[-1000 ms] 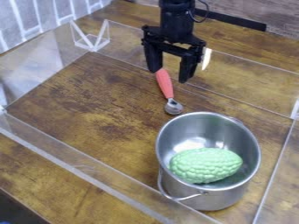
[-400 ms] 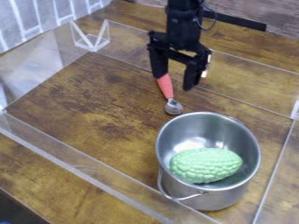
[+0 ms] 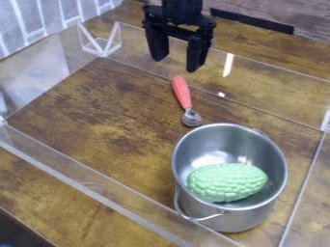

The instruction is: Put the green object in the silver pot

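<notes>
The green object (image 3: pixel 229 181), a light green bumpy oval lump, lies inside the silver pot (image 3: pixel 194 154) at the lower right of the camera view. The pot is round and shiny, with a thin wire handle at its near side. My gripper (image 3: pixel 176 53) hangs open at the top centre, pointing down, well above and behind the pot. Nothing is between its black fingers (image 3: pixel 153 46).
A spoon with a red handle (image 3: pixel 182 93) and a metal bowl (image 3: pixel 192 119) lies on the wooden table just behind the pot. Clear plastic walls (image 3: pixel 77 178) fence the work area. A clear triangular stand (image 3: pixel 98 41) sits at the upper left.
My gripper has risen and shifted back and a little left, away from the spoon handle it hovered over. The green object and pot have not moved.
</notes>
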`<act>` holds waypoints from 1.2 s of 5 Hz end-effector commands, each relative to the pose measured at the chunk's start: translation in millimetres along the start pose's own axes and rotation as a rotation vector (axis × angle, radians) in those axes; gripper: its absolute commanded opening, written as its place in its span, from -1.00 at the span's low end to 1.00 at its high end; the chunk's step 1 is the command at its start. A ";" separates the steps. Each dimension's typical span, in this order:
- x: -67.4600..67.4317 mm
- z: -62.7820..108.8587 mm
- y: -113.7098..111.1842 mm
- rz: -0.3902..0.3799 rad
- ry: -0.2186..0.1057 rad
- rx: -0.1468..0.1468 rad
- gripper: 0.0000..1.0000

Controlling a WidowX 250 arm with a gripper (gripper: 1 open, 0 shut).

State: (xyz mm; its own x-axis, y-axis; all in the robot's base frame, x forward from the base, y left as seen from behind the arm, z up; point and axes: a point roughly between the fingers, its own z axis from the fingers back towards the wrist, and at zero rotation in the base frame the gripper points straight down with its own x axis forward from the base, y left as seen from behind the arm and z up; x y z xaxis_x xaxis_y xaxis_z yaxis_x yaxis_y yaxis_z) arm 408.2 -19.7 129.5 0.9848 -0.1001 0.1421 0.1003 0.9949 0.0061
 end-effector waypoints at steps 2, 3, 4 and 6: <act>13.2 6.4 -11.0 0.008 -0.036 -0.005 1.00; 12.1 6.3 -8.2 0.022 -0.021 -0.014 1.00; 9.0 5.5 4.0 -0.003 -0.005 -0.028 1.00; -1.8 -15.2 21.0 -0.034 0.025 -0.050 1.00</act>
State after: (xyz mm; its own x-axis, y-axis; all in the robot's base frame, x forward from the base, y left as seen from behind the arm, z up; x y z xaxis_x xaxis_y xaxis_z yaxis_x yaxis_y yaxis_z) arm 410.6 -5.3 95.5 0.9875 -0.1434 0.0653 0.1466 0.9880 -0.0478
